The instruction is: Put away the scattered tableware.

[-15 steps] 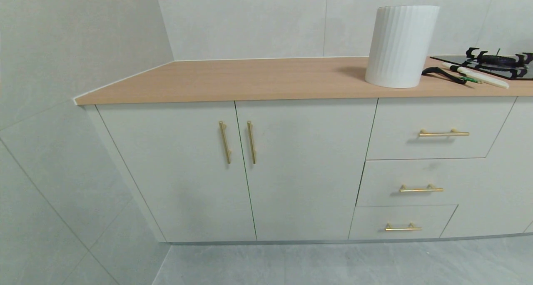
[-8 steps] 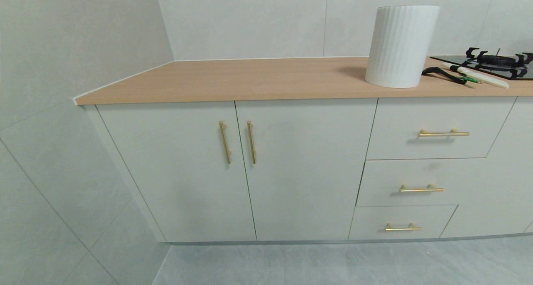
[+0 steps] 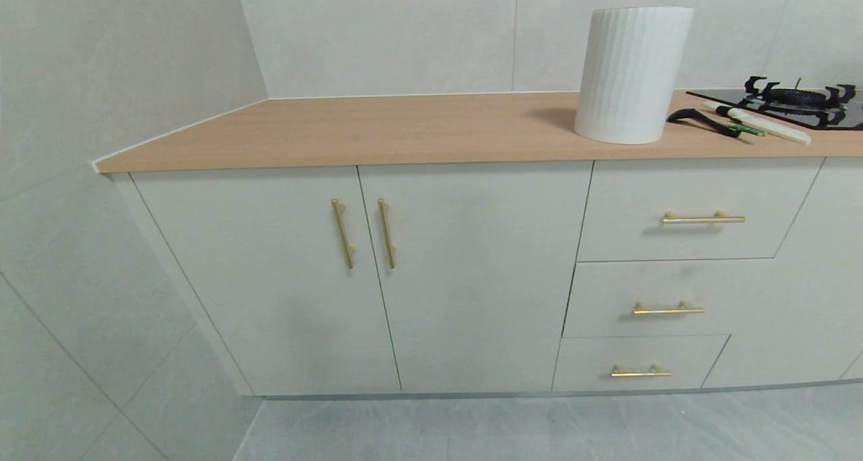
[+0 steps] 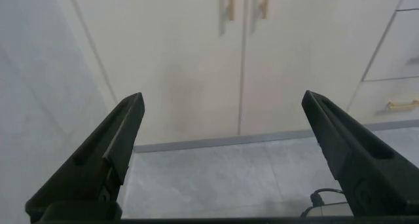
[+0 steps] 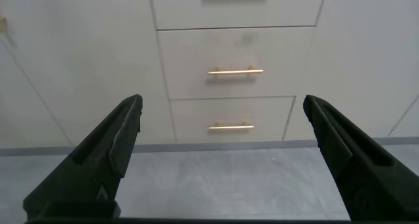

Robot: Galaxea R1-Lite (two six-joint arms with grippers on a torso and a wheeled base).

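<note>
The cream cabinet with gold bar handles [image 3: 472, 279] carries a light wooden countertop [image 3: 377, 127]. A white ribbed cylindrical container [image 3: 632, 73] stands upright at 1 o'clock in the head view. At its 3 o'clock, beside the black gas hob [image 3: 802, 100], lie a black curved-handled utensil [image 3: 698, 120] and a long white-handled utensil [image 3: 765, 124]. The left gripper [image 4: 222, 152] hangs low facing the double doors [image 4: 242, 67], fingers spread wide and empty. The right gripper [image 5: 222, 152] faces the drawers [image 5: 229, 60], equally wide and empty.

Left end effector [image 4: 222, 98], right end effector [image 5: 222, 101], matte black wedge fingers [image 4: 108, 155]
</note>
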